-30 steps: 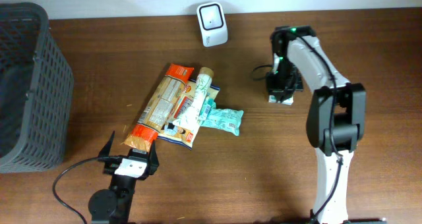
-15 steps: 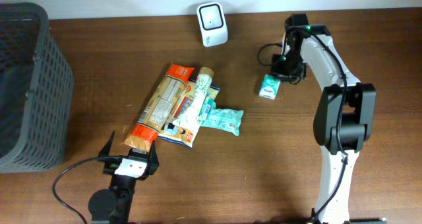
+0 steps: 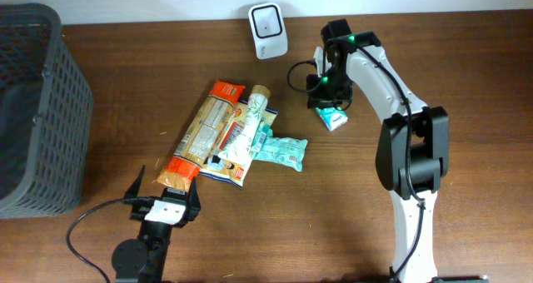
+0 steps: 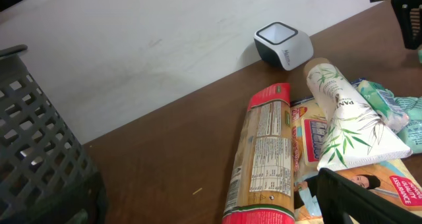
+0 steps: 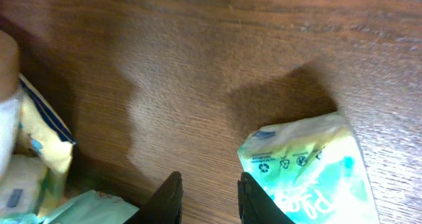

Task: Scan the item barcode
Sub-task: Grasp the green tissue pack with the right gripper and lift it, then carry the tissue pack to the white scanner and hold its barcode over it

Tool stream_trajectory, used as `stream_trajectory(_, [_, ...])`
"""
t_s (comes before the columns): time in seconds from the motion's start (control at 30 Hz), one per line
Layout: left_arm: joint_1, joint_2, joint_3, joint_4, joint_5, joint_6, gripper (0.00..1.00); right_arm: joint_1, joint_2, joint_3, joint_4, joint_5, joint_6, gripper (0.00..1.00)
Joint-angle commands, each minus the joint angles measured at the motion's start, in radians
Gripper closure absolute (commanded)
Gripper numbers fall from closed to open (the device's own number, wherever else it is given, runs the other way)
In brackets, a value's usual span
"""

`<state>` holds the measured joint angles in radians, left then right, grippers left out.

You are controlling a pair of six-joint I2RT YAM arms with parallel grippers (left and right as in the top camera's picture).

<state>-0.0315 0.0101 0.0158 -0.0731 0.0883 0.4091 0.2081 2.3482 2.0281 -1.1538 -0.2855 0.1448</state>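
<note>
Toward the back of the table, right of its middle, the small green-and-white packet is lying flat on the wood, well apart from the pile of other goods. The right gripper is hovering just over the packet's back edge. Its two dark fingers are standing slightly apart with only bare wood showing in the gap, so they are gripping nothing. In the wrist view the packet is sitting off to one side of the fingers rather than between them, and whether the nearer finger is touching its wrapper cannot be told.

The white scanner is standing upright at the table's back edge against the wall, its dark-framed window facing upward. It is near the packet but not beside it.

In the middle of the table a long orange-ended pasta pack is lying at a slant, with a white leaf-printed tube resting alongside and partly over a flat yellow-and-blue pouch. A teal packet is touching the tube's lower end.

At the front edge the left gripper is sitting low with its fingers spread wide and holding nothing, pointing toward the pile. A dark mesh basket is filling the table's left end.
</note>
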Motion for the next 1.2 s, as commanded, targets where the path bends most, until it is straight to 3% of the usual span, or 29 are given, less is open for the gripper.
stream_trajectory(0.0, [0.002, -0.005, -0.007, 0.001, -0.007, 0.016, 0.01, -0.006, 0.014, 0.059, 0.006, 0.071, 0.063, 0.74])
stream_trajectory(0.13, [0.002, -0.005, -0.007, 0.000, -0.007, 0.016, 0.01, -0.006, 0.015, 0.055, 0.032, 0.331, 0.230, 0.78])
stream_trajectory(0.2, [0.002, -0.005, -0.007, 0.000, -0.007, 0.016, 0.01, -0.006, 0.015, 0.050, 0.022, 0.343, 0.223, 0.78])
stream_trajectory(0.23, [0.002, -0.005, -0.007, 0.000, -0.007, 0.015, 0.01, -0.010, 0.015, 0.050, -0.013, 0.325, 0.168, 0.78])
stream_trajectory(0.3, [0.002, -0.005, -0.007, 0.000, -0.007, 0.015, 0.01, -0.068, 0.015, 0.050, -0.100, 0.064, -0.045, 0.78])
stream_trajectory(0.37, [0.002, -0.005, -0.007, 0.000, -0.007, 0.016, 0.01, -0.177, 0.014, 0.050, -0.178, -0.150, -0.166, 0.77])
stream_trajectory(0.4, [0.002, -0.005, -0.007, 0.000, -0.007, 0.015, 0.01, -0.230, 0.014, 0.050, -0.214, -0.221, -0.223, 0.62])
stream_trajectory(0.43, [0.002, -0.005, -0.007, 0.000, -0.007, 0.016, 0.01, -0.253, 0.015, 0.050, -0.231, -0.218, -0.227, 0.57])
stream_trajectory(0.57, [0.002, -0.005, -0.007, 0.000, -0.007, 0.016, 0.01, -0.245, 0.015, 0.009, -0.228, -0.216, -0.246, 0.56])
stream_trajectory(0.73, [0.002, -0.005, -0.007, 0.000, -0.007, 0.016, 0.01, -0.221, 0.015, -0.140, -0.090, -0.216, -0.241, 0.57])
stream_trajectory(0.83, [0.002, -0.005, -0.007, 0.000, -0.007, 0.015, 0.01, -0.221, 0.015, -0.241, 0.042, -0.220, -0.241, 0.64])
stream_trajectory(0.9, [0.002, -0.005, -0.007, 0.000, -0.007, 0.016, 0.01, -0.221, 0.015, -0.266, 0.070, -0.227, -0.241, 0.79])
stream_trajectory(0.93, [0.002, -0.005, -0.007, 0.000, -0.007, 0.015, 0.01, -0.221, 0.015, -0.266, 0.068, -0.240, -0.241, 0.92])
stream_trajectory(0.97, [0.002, -0.005, -0.007, 0.000, -0.007, 0.015, 0.01, -0.221, 0.015, -0.266, 0.065, -0.261, -0.241, 0.96])
stream_trajectory(1.03, [0.002, -0.005, -0.007, 0.000, -0.007, 0.016, 0.01, -0.221, 0.014, -0.221, -0.009, -0.315, -0.242, 0.96])
stream_trajectory(1.1, [0.002, -0.005, -0.007, 0.000, -0.007, 0.016, 0.01, -0.221, 0.009, -0.088, -0.193, -0.400, -0.247, 0.96])
stream_trajectory(1.17, [0.002, -0.005, -0.007, 0.000, -0.007, 0.015, 0.01, -0.222, -0.008, 0.020, -0.329, -0.623, -0.372, 0.96])
